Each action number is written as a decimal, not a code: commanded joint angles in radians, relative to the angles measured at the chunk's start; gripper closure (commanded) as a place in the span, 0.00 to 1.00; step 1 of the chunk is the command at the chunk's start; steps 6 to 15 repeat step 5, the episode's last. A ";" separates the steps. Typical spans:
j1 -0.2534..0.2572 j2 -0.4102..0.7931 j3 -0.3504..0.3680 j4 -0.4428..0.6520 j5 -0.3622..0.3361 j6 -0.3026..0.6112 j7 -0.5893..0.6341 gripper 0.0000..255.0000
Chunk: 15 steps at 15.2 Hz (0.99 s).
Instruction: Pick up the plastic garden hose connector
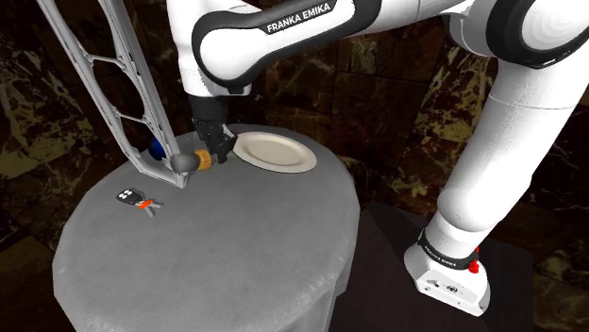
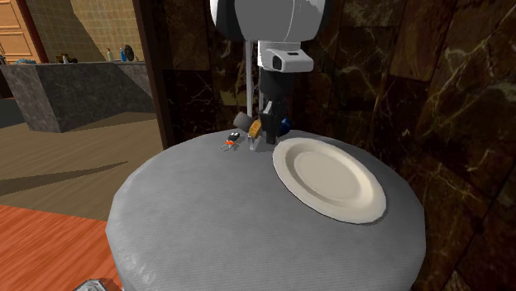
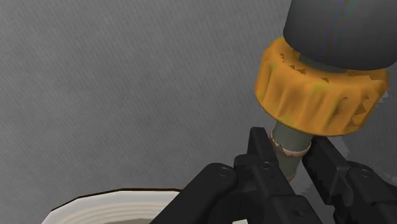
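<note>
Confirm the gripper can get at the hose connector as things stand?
Probably yes: the gripper sits at the hose connector, fingers clasping its grey stem below the orange collar; the plate lies apart from it.

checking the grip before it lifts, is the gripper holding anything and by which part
The gripper is shut on the hose connector. Its fingers clasp the thin grey stem right next to the orange ribbed collar.

- We are looking at a dark marble wall (image 2: 446,74) with pale veins, standing behind a round grey table (image 2: 248,240).
- We are seeing a wooden floor (image 2: 50,240) lying beside it.
- We are noticing a dark counter (image 2: 74,91) and a panelled wooden door (image 2: 21,29) farther off.
</note>
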 commanded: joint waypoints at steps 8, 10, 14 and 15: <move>-0.002 -0.012 0.002 0.046 0.010 -0.054 -0.006 1.00; -0.002 -0.012 0.002 0.046 0.010 -0.054 -0.006 1.00; -0.002 -0.012 0.002 0.046 0.010 -0.054 -0.006 1.00; -0.002 -0.012 0.002 0.046 0.010 -0.054 -0.006 1.00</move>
